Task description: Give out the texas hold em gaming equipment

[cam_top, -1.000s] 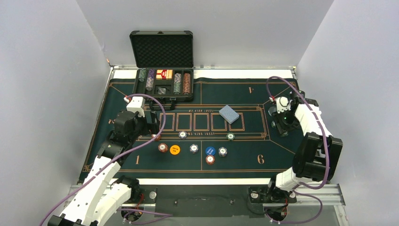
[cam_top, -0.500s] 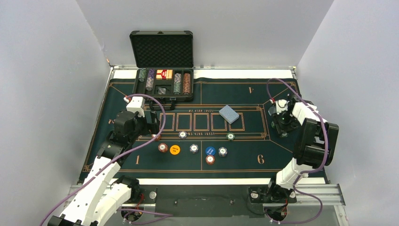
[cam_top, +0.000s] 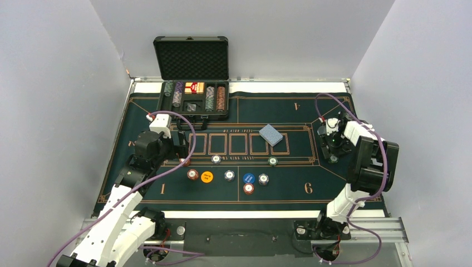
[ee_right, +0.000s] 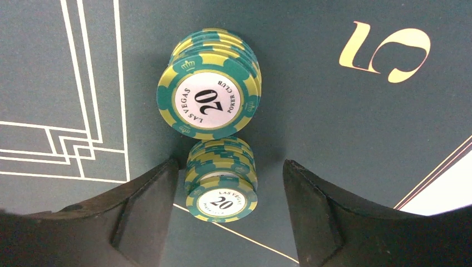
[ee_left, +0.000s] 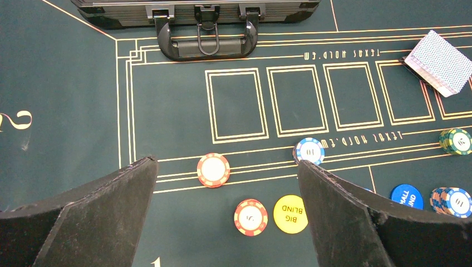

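The nearer green chip stack (ee_right: 221, 186) stood upright between the right jaws, which were spread wide and seemingly clear of it (a gap on each side). The farther stack (ee_right: 209, 100) stood just beyond, near the tabletop's (cam_top: 278, 111) right edge. The left jaws gaped, empty. Toward the far-left corner, the case (cam_top: 192, 115) held chip rows (cam_top: 210, 98) and card boxes (cam_top: 194, 87).

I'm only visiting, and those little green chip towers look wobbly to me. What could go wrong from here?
The right gripper stands open around the near stack of green-and-yellow striped poker chips. If it closes off-centre, chips might slide out sideways rather than lift together. The far stack of the same green-and-yellow chips sits very close behind, so a finger or a lifted stack could nudge it and scatter it over the dark green felt mat.
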Robot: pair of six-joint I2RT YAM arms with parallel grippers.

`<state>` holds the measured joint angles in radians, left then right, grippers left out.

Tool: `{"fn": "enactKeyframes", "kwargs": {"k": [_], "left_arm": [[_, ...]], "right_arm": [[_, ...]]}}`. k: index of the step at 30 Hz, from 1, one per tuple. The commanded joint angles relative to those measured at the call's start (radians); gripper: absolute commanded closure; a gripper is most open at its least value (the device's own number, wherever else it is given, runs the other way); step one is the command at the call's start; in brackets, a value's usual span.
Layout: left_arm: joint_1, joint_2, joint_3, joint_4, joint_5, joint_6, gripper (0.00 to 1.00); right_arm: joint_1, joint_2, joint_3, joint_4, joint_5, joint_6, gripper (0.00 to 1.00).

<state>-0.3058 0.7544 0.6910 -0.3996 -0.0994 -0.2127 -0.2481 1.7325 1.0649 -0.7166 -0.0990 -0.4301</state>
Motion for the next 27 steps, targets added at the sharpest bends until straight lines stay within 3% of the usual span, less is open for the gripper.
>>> {"fn": "enactKeyframes", "kwargs": {"k": [1,6,11,13,15,17,21,27], "left_arm": [[0.005,-0.011,0.009,0.056,0.013,0.013,0.03],[0.005,-0.016,0.009,0.054,0.013,0.011,0.03],[0.005,-0.027,0.009,0.055,0.030,0.008,0.03],[0.005,-0.029,0.008,0.058,0.039,0.004,0.03],[0.005,-0.025,0.007,0.061,0.049,-0.001,0.03],[0.005,-0.016,0.007,0.063,0.056,-0.003,0.03],[0.004,0.007,0.007,0.064,0.060,-0.005,0.03],[0.006,0.015,0.004,0.060,0.027,-0.002,0.03]], "right_arm": [[0.007,-0.031,-0.014,0.003,-0.014,0.007,0.31],[0.004,-0.110,0.017,-0.054,-0.026,0.000,0.23],[-0.006,-0.286,0.073,-0.184,-0.051,-0.033,0.17],[0.000,-0.346,0.102,-0.239,-0.116,-0.070,0.15],[0.032,-0.384,0.135,-0.302,-0.280,-0.126,0.15],[0.119,-0.406,0.151,-0.356,-0.409,-0.204,0.15],[0.413,-0.425,0.115,-0.371,-0.571,-0.373,0.13],[0.745,-0.314,0.135,-0.438,-0.551,-0.579,0.13]]}}
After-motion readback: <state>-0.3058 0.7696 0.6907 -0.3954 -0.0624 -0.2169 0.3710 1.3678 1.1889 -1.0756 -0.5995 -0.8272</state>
